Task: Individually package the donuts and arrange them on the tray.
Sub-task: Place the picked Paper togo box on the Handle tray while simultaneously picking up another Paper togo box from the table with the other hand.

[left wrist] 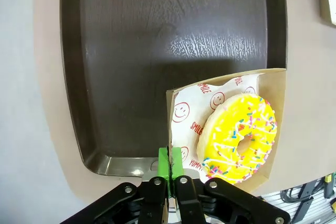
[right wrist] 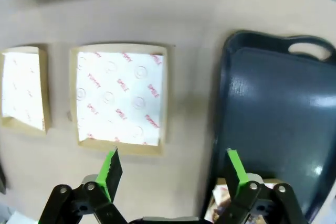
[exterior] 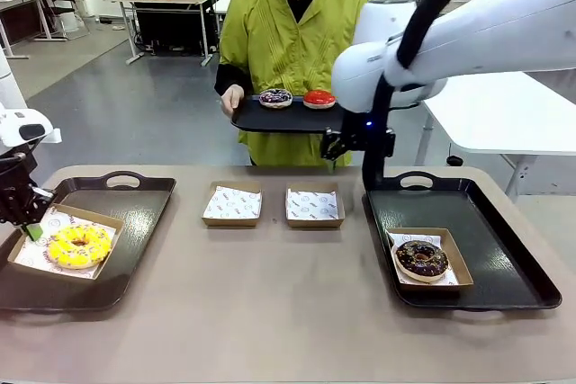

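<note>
Two donuts (exterior: pixel 421 259) boxed | left gripper (left wrist: pixel 170 163) pinched shut on box (left wrist: pixel 274 85) wall, yellow donut (left wrist: pixel 226 140) just past it | right gripper (right wrist: pixel 173 169) wide open, empty, spare box (right wrist: pixel 118 98) below it | tip: slide box flat and slow, let go once fully on tray (left wrist: pixel 131 51)

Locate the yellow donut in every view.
Front: yellow donut lower left, in a box on the left tray.
Left wrist: lower right, just past the left claw, shut on the box's edge.
Right wrist: faces two empty boxes and the right tray.
Shared landmark: the left tray, in front and left wrist views.
</note>
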### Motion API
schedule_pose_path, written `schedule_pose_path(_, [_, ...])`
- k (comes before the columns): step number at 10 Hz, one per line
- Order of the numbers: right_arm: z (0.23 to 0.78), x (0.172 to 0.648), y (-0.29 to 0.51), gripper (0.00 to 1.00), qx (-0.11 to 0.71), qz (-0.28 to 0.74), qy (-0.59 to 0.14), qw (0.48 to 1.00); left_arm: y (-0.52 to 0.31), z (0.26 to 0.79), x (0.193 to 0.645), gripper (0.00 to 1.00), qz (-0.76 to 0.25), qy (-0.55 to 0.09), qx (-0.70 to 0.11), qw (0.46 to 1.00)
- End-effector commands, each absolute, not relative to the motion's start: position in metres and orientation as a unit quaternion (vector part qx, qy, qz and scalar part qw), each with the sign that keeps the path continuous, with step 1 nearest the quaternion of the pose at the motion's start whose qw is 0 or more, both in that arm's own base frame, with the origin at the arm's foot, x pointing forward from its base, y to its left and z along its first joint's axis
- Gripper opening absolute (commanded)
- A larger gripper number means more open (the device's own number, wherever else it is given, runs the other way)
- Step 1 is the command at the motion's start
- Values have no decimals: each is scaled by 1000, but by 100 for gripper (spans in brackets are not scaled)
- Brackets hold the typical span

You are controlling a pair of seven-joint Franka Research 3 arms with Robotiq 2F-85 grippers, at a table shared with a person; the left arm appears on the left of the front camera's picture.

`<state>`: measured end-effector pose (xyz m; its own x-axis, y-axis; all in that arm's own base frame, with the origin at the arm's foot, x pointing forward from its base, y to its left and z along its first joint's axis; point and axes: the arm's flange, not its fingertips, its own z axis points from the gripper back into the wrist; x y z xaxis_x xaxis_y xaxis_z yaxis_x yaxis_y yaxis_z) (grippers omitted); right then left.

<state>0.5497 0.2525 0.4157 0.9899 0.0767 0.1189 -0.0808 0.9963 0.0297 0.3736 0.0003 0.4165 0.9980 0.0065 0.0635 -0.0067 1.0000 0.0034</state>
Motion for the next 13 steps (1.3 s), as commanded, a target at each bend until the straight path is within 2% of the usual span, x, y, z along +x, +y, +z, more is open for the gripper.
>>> schedule_pose_path(1, [403,565,282,100,-6,44,-48,998,-1,425,378,1,-6,-35,2,999])
schedule_pose_path(6, [358,559,271,100,-5,17,-51,999,-4,410,381,1,2,-33,-2,999])
schedule_pose_path(13, [340,553,261,100,44,17,-80,996,-18,381,391,1,10,-20,-2,1000])
